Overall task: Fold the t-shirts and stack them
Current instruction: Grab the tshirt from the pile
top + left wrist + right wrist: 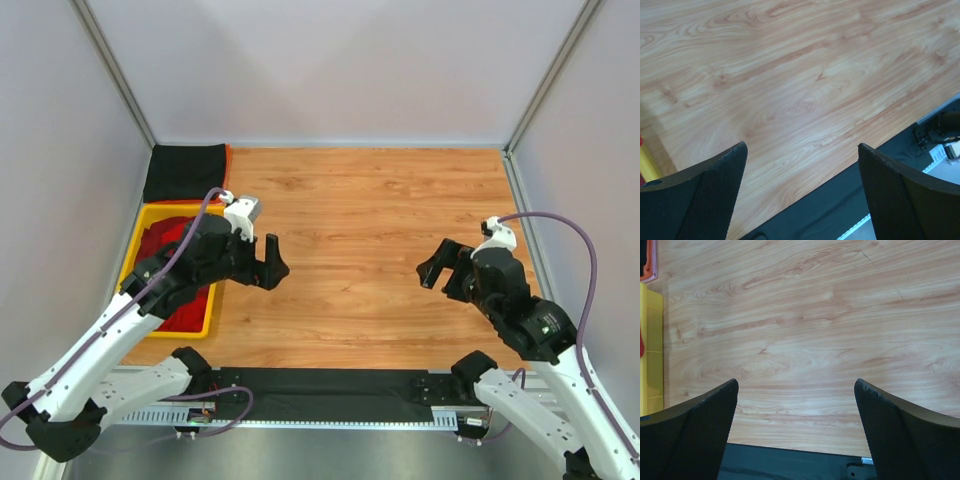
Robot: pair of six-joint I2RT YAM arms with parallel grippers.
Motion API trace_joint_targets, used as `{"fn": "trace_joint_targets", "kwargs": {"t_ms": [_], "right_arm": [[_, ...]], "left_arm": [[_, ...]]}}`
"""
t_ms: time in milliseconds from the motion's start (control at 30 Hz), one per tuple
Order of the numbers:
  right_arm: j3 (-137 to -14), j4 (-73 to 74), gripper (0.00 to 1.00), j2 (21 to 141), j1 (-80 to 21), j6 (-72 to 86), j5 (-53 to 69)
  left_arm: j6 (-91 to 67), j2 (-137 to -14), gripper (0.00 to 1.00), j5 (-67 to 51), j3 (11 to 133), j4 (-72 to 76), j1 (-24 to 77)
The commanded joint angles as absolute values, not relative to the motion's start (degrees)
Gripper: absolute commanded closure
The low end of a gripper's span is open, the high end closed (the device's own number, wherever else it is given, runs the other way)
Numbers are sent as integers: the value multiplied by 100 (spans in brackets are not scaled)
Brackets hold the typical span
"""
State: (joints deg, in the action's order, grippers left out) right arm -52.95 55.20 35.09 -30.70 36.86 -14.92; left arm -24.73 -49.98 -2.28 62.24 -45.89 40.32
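Observation:
Red t-shirts (160,240) lie bunched in a yellow tray (137,250) at the table's left edge, partly hidden under my left arm. A folded black t-shirt (185,172) lies at the back left corner with a thin red-orange cloth edge (228,160) beside it. My left gripper (275,262) hangs open just right of the tray over bare wood, with nothing between its fingers (715,195). My right gripper (432,265) hangs open over the right half of the table, its fingers (905,430) apart and empty. A sliver of red t-shirt (641,342) shows in the right wrist view.
The wooden table (370,220) is walled by grey panels at the back and both sides. A black strip (330,385) runs along the near edge between the arm bases. The yellow tray (650,340) shows at the left edge of the right wrist view and as a corner (647,162) in the left wrist view.

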Motion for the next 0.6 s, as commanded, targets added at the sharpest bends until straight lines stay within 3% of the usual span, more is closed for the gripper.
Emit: {"fn": "trace_joint_targets", "kwargs": {"t_ms": [0,200,433,567], "right_arm": [[-5423,5555,0,3410,-3094,3691,-1538],[-5344,5493,0,3287,-3102,3595,-1424],[-5229,5256,0,2980,-3103,3481,-1152],[-5194,5089,0,2769,-3102,3358,-958]], "left_arm": [[-2575,-5211,3,297,6600,-4816,4017],[-3075,-5827,4,1134,7180,-5528,3228],[-4461,-5889,13,545,6286,-5423,-30],[-4972,-5854,14,692,5652,-5186,-659]]}}
